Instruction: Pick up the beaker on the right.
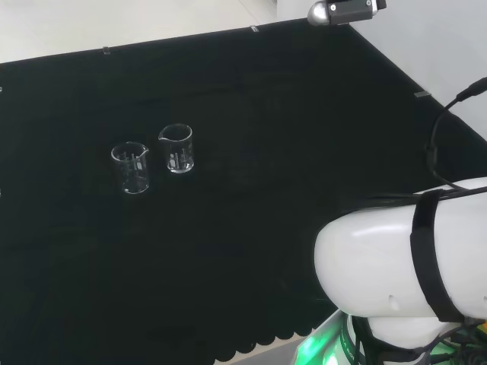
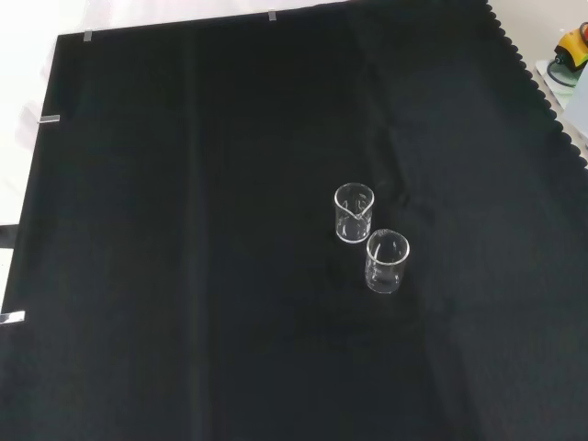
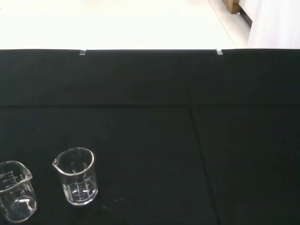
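Two small clear glass beakers stand upright and empty on the black cloth, close together but apart. In the head view one beaker point(image 1: 131, 167) is at the left and the other beaker point(image 1: 177, 148) is just right of it and slightly farther off. In the front view that right-hand beaker point(image 2: 354, 213) is the higher one, and the other beaker point(image 2: 387, 261) stands below and right of it. In the wrist view both show side by side: one beaker point(image 3: 77, 176) whole, the other beaker point(image 3: 16, 192) at the picture's edge. Nothing touches either one.
The arm's white link point(image 1: 396, 266) with a black strap takes up the head view's lower right. The cloth's scalloped edge point(image 2: 542, 78) runs down the front view's right side, with a coloured object point(image 2: 570, 50) beyond it. Metal clips point(image 2: 50, 119) pin the cloth's edges.
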Available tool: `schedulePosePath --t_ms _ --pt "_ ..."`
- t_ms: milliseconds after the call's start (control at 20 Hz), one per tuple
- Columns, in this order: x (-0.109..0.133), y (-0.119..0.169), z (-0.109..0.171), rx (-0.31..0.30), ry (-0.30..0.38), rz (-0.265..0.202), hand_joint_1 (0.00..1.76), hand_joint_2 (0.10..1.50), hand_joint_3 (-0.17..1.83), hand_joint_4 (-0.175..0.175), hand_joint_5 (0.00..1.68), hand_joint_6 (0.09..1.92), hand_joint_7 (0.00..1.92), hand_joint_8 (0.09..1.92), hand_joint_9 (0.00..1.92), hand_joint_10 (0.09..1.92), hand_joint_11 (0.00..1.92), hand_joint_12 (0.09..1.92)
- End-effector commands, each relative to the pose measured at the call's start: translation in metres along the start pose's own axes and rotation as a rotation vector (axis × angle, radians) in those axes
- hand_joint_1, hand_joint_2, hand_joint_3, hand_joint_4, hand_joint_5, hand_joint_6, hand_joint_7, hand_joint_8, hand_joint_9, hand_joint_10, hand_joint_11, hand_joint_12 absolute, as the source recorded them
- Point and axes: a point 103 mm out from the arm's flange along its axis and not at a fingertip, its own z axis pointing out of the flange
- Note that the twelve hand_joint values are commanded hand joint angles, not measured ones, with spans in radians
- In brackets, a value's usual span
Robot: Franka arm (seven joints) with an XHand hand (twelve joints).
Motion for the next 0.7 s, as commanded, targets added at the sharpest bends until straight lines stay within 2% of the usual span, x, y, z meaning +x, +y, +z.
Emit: schedulePosePath --t_ms 50,700 --pt "0.014 0.013 0.027 -0.003 0.006 0.014 0.02 1.09 0.76 -0.028 0.11 0.09 0.0 0.46 0.02 0.6 0.0 0.78" --pt "0.018 0.02 0.037 0.0 0.01 0.025 0.03 1.06 0.77 -0.028 0.11 0.09 0.0 0.45 0.01 0.6 0.0 0.78"
